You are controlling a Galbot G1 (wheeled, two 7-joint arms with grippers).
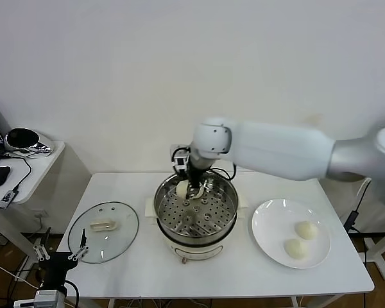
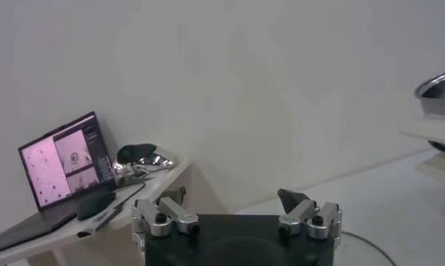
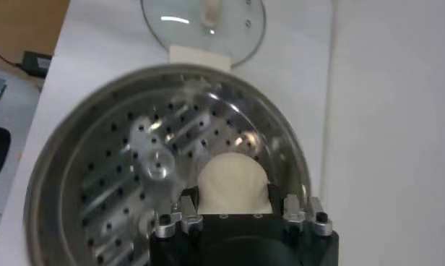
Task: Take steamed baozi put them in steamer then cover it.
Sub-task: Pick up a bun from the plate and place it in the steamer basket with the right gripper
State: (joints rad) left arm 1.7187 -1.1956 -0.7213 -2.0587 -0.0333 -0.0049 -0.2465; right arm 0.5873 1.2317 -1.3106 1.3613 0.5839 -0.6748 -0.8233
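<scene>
The steamer [image 1: 213, 214] stands at the table's middle with its perforated tray showing. My right gripper [image 1: 191, 190] reaches inside toward the back of the pot and is shut on a cream-white baozi [image 3: 233, 181], held just over the tray [image 3: 121, 181]. Two more baozi [image 1: 305, 230] [image 1: 296, 248] lie on the white plate [image 1: 269, 224] to the right. No fourth one shows. The glass cover [image 1: 103, 231] lies flat on the table left of the steamer; it also shows in the right wrist view [image 3: 203, 22]. My left gripper [image 2: 235, 199] is open and empty, parked low by the table's front left corner [image 1: 59, 256].
A side table [image 1: 32, 163] at the far left holds a laptop [image 2: 63, 162], a mouse and a shiny helmet-like object [image 1: 22, 138]. A white wall runs behind the table. The steamer's rim [image 2: 438, 87] shows at the edge of the left wrist view.
</scene>
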